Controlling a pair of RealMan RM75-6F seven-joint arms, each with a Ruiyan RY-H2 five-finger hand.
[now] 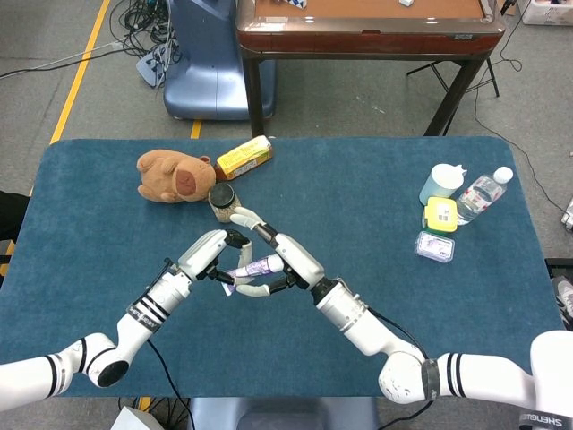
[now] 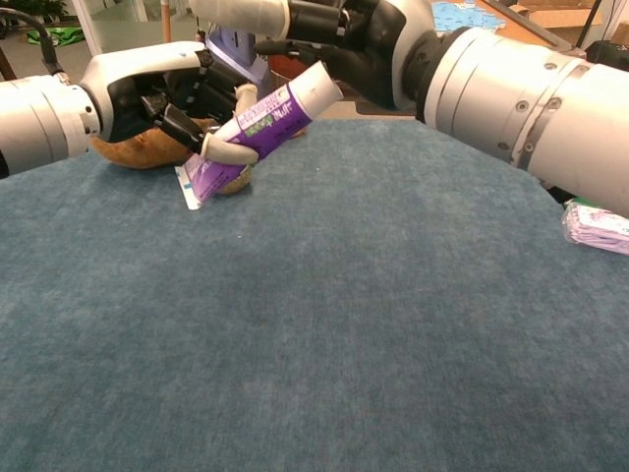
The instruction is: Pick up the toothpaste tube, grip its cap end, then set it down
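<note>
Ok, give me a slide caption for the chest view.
Left robot hand holds the purple toothpaste tube tilted above the blue table, right robot hand at its cap end.

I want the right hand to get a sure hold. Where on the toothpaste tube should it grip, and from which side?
Probably the white cap end. The toothpaste tube is tilted, cap up and toward the right hand, while the left hand holds the flat crimped end low. The cap is round, stiff and uncovered, so coming from above and the right, fingers closing across it, looks best.
</note>
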